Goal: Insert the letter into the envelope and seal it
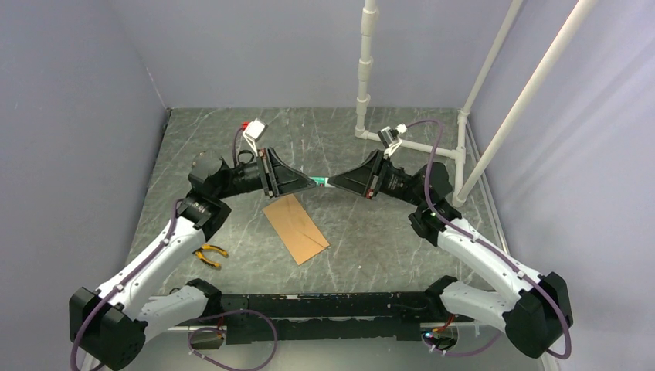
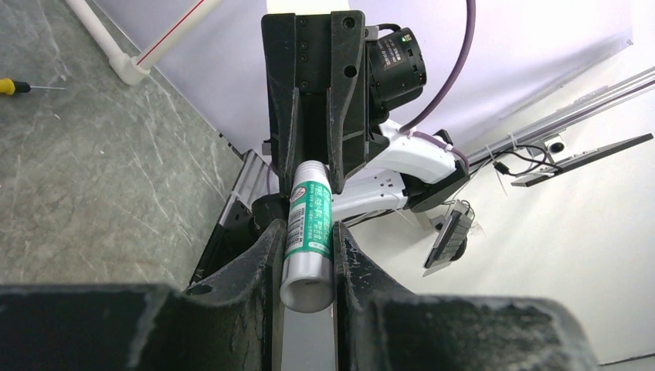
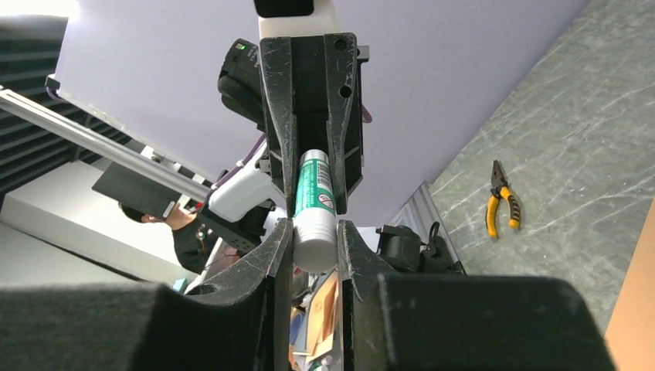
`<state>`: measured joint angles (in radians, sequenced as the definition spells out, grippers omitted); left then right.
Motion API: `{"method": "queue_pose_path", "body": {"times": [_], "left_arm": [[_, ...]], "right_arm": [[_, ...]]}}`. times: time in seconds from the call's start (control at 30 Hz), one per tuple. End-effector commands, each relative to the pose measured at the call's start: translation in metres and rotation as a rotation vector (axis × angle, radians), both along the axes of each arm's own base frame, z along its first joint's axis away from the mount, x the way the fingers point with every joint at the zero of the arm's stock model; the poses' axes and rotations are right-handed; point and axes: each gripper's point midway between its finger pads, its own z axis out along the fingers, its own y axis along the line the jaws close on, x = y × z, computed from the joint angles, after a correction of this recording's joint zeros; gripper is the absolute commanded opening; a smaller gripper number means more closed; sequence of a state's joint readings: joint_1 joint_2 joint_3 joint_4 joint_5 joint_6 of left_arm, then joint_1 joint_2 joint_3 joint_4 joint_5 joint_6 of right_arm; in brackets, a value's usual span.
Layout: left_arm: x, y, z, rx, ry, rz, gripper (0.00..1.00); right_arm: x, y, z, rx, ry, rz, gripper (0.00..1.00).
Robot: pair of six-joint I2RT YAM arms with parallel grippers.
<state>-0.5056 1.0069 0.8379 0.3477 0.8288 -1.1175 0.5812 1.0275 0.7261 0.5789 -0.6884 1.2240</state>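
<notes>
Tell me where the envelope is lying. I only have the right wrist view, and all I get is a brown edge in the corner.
Observer: The envelope lies flat on the table at an angle, between the two arms. In the top view it is just on the near side of the raised glue stick.
Operator: Is the letter out on the table anywhere?
Observer: No separate sheet shows in any view. I cannot tell whether it is inside the envelope.
Operator: Anything else lying around besides the pliers?
Observer: A yellow-handled screwdriver lies on the table. It shows only in the left wrist view.
</notes>
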Motion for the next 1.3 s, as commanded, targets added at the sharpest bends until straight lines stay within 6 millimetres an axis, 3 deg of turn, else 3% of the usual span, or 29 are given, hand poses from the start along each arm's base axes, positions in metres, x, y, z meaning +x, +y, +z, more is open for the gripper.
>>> {"method": "queue_pose_path", "body": {"times": [0.0, 0.17, 0.27, 0.43, 0.47, 0.5, 0.57, 0.6, 0.7, 0.9, 0.97, 1.07, 1.13, 1.27], "left_arm": [[0.000, -0.009, -0.001, -0.007, -0.022, -0.057, 0.02], [-0.004, -0.020, -0.016, 0.067, -0.038, -0.083, 0.02], [-0.010, -0.029, -0.027, 0.080, -0.021, -0.120, 0.02], [0.004, -0.021, -0.036, 0.140, -0.021, 0.007, 0.03], [0.006, -0.017, -0.036, 0.159, -0.021, 0.034, 0.02], [0.011, -0.014, -0.035, 0.170, -0.026, 0.074, 0.02], [0.016, -0.009, -0.034, 0.179, -0.029, 0.110, 0.03], [0.017, -0.008, -0.035, 0.181, -0.025, 0.117, 0.02], [0.020, -0.009, -0.050, 0.217, 0.021, 0.110, 0.03], [0.031, -0.017, -0.105, 0.353, 0.202, 0.082, 0.02], [0.037, -0.025, -0.125, 0.390, 0.277, 0.048, 0.02], [0.052, -0.047, -0.152, 0.391, 0.414, -0.024, 0.02], [0.065, -0.070, -0.162, 0.340, 0.511, -0.089, 0.02], [0.089, -0.112, -0.202, 0.366, 0.615, -0.139, 0.02]], "right_arm": [[-0.024, 0.014, 0.011, 0.041, -0.059, 0.119, 0.00], [-0.027, 0.025, 0.008, 0.058, -0.059, 0.136, 0.00], [-0.028, 0.026, 0.020, 0.064, -0.115, 0.123, 0.00], [-0.007, 0.025, -0.002, -0.068, -0.073, 0.010, 0.00], [0.000, 0.022, -0.012, -0.117, -0.052, -0.027, 0.05], [0.008, 0.018, -0.024, -0.169, -0.029, -0.073, 0.17], [0.024, 0.004, -0.046, -0.263, 0.005, -0.181, 0.50], [0.031, -0.005, -0.056, -0.309, 0.020, -0.237, 0.62], [0.047, -0.034, -0.081, -0.438, 0.073, -0.370, 0.78], [0.070, -0.107, -0.112, -0.699, 0.161, -0.720, 0.82], [0.071, -0.124, -0.119, -0.752, 0.175, -0.787, 0.81], [0.069, -0.132, -0.123, -0.768, 0.178, -0.819, 0.80], [0.069, -0.134, -0.126, -0.761, 0.175, -0.827, 0.79], [0.067, -0.138, -0.129, -0.756, 0.177, -0.846, 0.79]]}}
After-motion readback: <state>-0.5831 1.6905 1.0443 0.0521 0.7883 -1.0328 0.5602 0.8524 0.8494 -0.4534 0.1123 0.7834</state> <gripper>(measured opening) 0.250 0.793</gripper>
